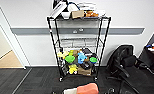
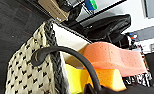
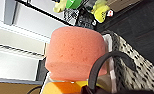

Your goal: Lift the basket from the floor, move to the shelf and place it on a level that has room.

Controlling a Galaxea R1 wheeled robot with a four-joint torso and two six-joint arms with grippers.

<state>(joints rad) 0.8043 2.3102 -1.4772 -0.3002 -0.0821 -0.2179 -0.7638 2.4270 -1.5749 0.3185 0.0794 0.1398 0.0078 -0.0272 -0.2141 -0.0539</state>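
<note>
Already the basket (image 1: pixel 81 90) is riding off the floor (image 1: pixel 38 80), facing the shelf (image 1: pixel 78 47); placing on the free level (image 1: pixel 78 43) is remaining (end effector states: cannot tell).

Even, bright indoor light with soft shadows; the white wall (image 1: pixel 133 15) is washed out. The head view is soft, its edges bowed. Both wrist views blur the close orange sponge (image 3: pixel 75 52) and rack
</note>
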